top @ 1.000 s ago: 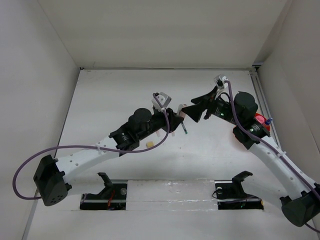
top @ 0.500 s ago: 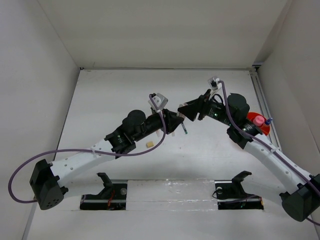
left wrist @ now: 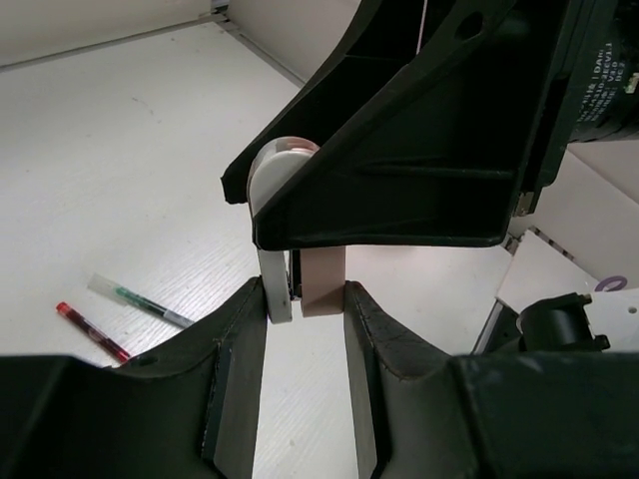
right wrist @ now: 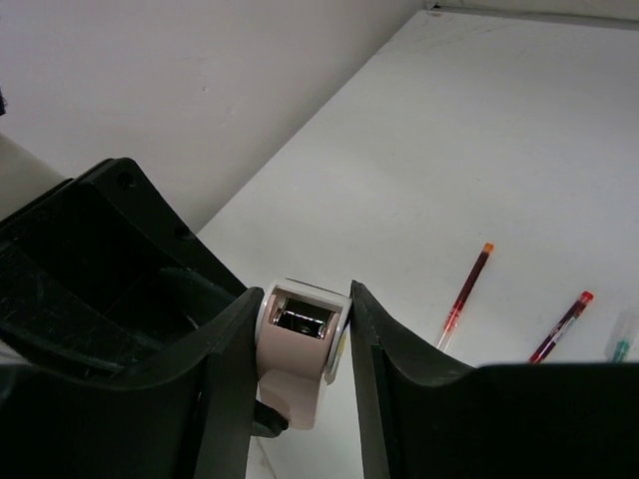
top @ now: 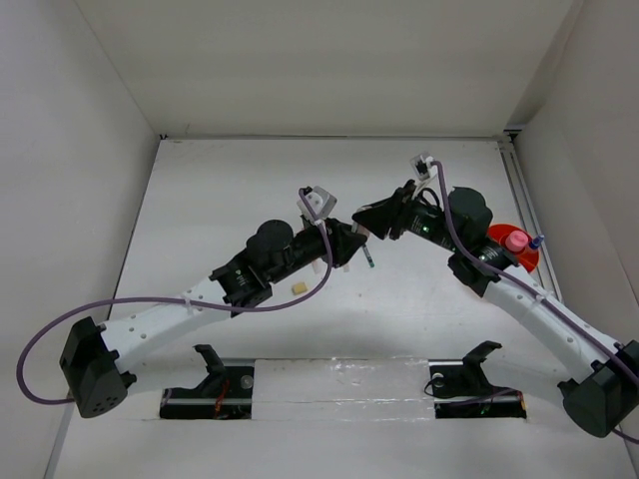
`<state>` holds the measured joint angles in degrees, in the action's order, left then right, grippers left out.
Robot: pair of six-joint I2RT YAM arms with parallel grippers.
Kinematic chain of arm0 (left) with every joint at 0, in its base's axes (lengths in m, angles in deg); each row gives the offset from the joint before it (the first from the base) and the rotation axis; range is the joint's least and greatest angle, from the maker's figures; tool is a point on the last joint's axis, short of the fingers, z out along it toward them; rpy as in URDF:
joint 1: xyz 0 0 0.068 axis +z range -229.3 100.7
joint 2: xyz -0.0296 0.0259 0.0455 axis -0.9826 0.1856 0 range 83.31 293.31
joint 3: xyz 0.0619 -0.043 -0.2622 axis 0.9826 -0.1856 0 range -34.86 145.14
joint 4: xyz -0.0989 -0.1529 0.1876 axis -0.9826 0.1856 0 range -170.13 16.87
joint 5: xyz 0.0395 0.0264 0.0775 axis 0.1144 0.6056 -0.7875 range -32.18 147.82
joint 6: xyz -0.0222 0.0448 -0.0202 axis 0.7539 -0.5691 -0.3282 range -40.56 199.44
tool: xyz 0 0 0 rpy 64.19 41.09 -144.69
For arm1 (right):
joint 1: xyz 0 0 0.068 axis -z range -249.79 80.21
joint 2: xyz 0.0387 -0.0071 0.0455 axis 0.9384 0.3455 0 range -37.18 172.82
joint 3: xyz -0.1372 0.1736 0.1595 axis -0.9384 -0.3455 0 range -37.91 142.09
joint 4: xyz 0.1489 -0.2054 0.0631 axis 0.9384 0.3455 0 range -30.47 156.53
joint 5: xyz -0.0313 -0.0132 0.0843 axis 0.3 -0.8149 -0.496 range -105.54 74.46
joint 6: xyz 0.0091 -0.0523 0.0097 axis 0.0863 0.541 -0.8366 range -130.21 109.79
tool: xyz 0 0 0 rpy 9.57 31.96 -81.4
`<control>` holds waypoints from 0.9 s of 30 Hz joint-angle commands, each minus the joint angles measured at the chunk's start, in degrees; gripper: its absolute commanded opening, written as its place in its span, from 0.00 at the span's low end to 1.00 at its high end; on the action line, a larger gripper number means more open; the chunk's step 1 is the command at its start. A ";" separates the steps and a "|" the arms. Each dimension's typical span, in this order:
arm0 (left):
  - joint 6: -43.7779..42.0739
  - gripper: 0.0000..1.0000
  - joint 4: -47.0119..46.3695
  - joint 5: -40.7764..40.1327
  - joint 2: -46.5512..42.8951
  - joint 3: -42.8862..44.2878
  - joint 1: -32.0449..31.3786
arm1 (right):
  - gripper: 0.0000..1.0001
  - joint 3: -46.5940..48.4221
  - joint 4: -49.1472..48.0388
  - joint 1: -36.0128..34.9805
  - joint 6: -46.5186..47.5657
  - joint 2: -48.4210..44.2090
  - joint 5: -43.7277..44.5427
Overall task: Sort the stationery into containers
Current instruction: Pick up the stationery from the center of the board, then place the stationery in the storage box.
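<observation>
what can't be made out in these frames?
Orange tub: top view, right arm covers most; compartments unseen.
Pink-and-white item: held between left hand and right hand, both hide its shape; type unclear.
Green-tipped pen: right wrist view, cut by frame edge.
Tan block: top view, too small for detail.

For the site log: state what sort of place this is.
Probably a robotics lab test cell: white table boxed in by plain white walls, left arm and right arm bolted at its near edge, orange tub holding a pink-capped cylinder.
</observation>
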<state>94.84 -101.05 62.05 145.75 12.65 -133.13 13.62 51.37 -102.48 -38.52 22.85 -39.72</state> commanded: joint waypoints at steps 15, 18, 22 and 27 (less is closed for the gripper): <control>16.47 1.00 31.44 -20.82 2.60 14.26 -0.05 | 0.00 1.55 10.16 19.93 19.16 -1.76 16.67; 20.10 1.00 44.10 -25.39 4.36 18.39 -0.05 | 0.00 4.01 14.56 22.57 21.37 -0.71 25.83; 22.66 1.00 54.05 -28.92 4.89 19.64 -0.05 | 0.00 4.72 16.77 24.59 19.10 -0.70 44.25; 22.75 1.00 60.90 -31.82 2.08 20.17 0.65 | 0.00 7.70 19.23 27.49 17.07 3.06 56.08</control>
<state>116.15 -48.33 34.60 150.27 30.39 -133.06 16.96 69.49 -76.75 -20.54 23.77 3.90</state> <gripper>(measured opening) 0.997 0.416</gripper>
